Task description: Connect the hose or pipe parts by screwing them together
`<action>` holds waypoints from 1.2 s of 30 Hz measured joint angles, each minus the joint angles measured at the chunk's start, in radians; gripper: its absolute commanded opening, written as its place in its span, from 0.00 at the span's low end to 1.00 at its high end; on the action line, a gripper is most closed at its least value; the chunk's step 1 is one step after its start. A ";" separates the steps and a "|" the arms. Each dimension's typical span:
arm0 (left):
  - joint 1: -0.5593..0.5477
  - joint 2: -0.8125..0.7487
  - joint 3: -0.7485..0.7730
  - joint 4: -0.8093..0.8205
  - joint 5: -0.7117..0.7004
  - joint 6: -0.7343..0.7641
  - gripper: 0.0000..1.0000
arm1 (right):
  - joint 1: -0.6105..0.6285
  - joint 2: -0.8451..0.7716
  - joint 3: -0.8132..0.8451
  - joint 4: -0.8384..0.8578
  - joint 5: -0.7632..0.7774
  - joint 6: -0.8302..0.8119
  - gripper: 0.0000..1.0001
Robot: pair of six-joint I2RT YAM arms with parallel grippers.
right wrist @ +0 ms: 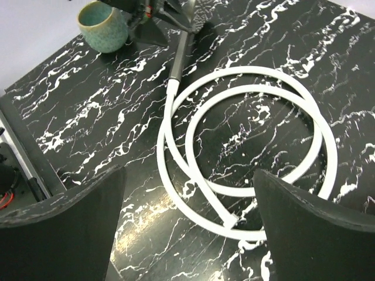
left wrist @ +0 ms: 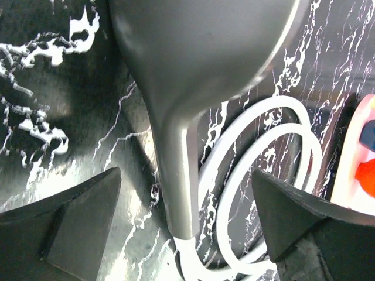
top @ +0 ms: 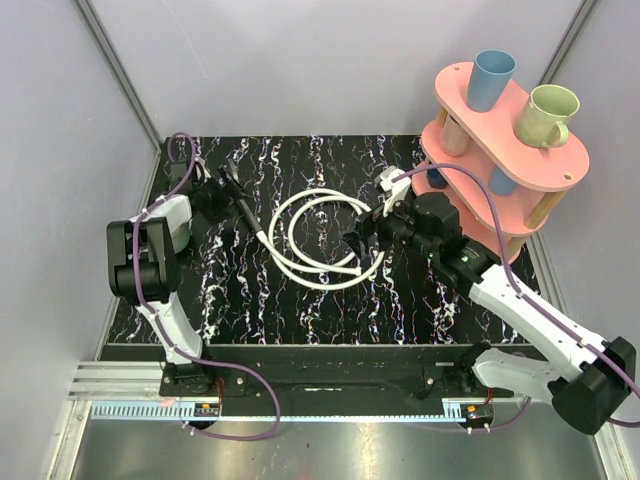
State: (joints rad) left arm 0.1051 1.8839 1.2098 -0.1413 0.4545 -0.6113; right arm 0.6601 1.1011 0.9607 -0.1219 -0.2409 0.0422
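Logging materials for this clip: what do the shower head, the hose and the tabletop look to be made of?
Shower head: grey with a satin metallic sheen and soft highlights; it could be metal or coated plastic, cannot tell which. Hose: smooth matte white, bends into loops, so likely plastic or rubber. Tabletop: black with white veins and a glossy surface; it has a marble look, possibly a printed film.

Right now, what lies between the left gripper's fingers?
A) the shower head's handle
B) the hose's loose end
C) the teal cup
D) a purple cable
A: in the left wrist view the grey shower head runs its straight handle down between the wide-open fingers of the left gripper, neither finger touching it. The handle's lower end meets the white hose.
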 measured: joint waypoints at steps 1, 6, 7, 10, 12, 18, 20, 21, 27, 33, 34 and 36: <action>0.000 -0.016 0.000 -0.025 -0.012 0.002 0.99 | 0.000 -0.010 0.000 -0.010 0.018 0.013 1.00; -0.016 -0.160 0.002 -0.114 -0.052 0.020 0.99 | 0.000 -0.109 -0.013 -0.044 0.135 0.086 1.00; -0.024 -0.198 0.002 -0.121 -0.055 0.024 0.99 | 0.000 -0.126 -0.013 -0.048 0.166 0.106 1.00; -0.071 -0.360 -0.013 -0.082 -0.029 0.032 0.99 | 0.000 -0.148 -0.013 -0.071 0.206 0.143 1.00; -0.104 -0.464 -0.056 -0.005 0.014 0.026 0.99 | 0.000 -0.151 -0.013 -0.095 0.222 0.168 1.00; -0.220 -0.782 -0.267 0.212 0.129 -0.020 0.99 | 0.000 -0.202 -0.028 -0.115 0.313 0.287 1.00; -0.246 -0.865 -0.338 0.248 0.146 -0.037 0.99 | 0.000 -0.244 -0.042 -0.106 0.336 0.306 1.00; -0.251 -0.901 -0.373 0.265 0.150 -0.048 0.99 | 0.000 -0.263 -0.049 -0.097 0.344 0.315 1.00; -0.258 -0.995 -0.447 0.269 0.175 -0.057 0.99 | 0.000 -0.304 -0.057 -0.080 0.390 0.348 1.00; -0.266 -1.015 -0.441 0.232 0.186 -0.017 0.99 | 0.000 -0.304 -0.058 -0.082 0.412 0.368 1.00; -0.266 -1.015 -0.437 0.223 0.186 -0.012 0.99 | 0.000 -0.304 -0.058 -0.082 0.414 0.368 1.00; -0.266 -1.015 -0.431 0.207 0.187 -0.006 0.99 | 0.000 -0.306 -0.058 -0.082 0.418 0.368 1.00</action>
State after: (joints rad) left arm -0.1612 0.8692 0.7792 0.0658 0.6411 -0.6170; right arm 0.6601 0.7948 0.9028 -0.2043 0.1772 0.4099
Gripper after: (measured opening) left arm 0.988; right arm 0.994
